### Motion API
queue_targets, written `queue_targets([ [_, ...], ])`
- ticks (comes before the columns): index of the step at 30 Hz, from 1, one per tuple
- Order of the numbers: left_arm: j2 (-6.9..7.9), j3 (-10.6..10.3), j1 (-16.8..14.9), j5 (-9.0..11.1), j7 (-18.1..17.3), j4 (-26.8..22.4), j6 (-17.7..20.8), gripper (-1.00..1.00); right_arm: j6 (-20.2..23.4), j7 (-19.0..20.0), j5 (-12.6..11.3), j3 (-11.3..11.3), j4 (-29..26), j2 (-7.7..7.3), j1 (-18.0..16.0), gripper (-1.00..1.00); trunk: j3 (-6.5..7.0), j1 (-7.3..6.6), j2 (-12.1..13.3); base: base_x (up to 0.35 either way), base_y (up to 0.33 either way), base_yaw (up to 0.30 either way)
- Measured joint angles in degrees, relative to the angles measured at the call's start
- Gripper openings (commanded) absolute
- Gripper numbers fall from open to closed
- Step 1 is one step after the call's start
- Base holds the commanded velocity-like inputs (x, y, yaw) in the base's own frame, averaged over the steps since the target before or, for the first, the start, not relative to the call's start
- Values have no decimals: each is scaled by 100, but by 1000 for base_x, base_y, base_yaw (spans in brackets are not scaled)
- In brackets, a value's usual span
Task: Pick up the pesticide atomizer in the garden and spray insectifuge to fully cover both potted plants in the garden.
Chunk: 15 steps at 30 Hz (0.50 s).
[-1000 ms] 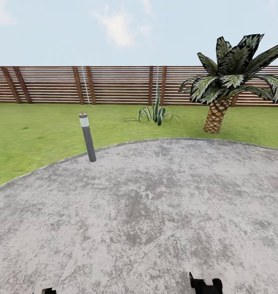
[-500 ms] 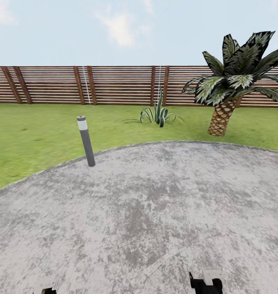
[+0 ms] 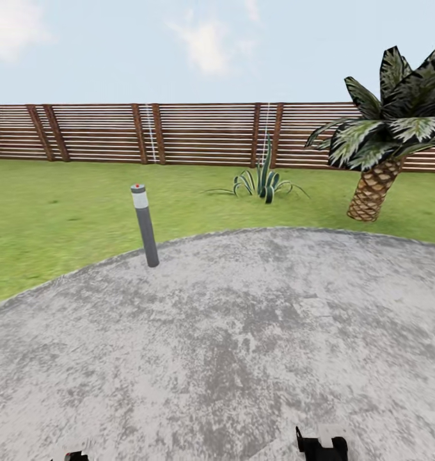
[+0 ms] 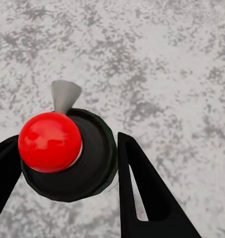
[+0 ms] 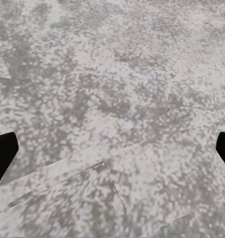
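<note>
In the left wrist view the pesticide atomizer (image 4: 95, 161), a dark round bottle seen from above with a red ball cap and a pale grey nozzle, sits between the black fingers of my left gripper (image 4: 67, 141), which is shut on it. That gripper barely peeks in at the head view's bottom edge (image 3: 73, 456). My right gripper (image 3: 321, 445) hangs low over the grey stone patio (image 3: 243, 333), and its fingers (image 5: 3, 151) stand wide apart with nothing between them. The potted plants are out of view.
A grey bollard post (image 3: 145, 225) stands at the patio's edge, ahead to the left. On the green lawn (image 3: 51, 218) beyond are a striped spiky agave (image 3: 265, 179) and a big palm (image 3: 380, 153) at right. A wooden slat fence (image 3: 198, 134) closes the back.
The whole head view has slid to the right, so the camera has turned a little left. Both grippers keep their places at the bottom edge.
</note>
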Motion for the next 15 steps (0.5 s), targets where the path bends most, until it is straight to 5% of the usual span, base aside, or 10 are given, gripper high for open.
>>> queue_targets([
  [15,0,0,1,0,-5,-1,0,-100,-3,-1,0,0,0,0,0,100,0,0,0,338,-30,277],
])
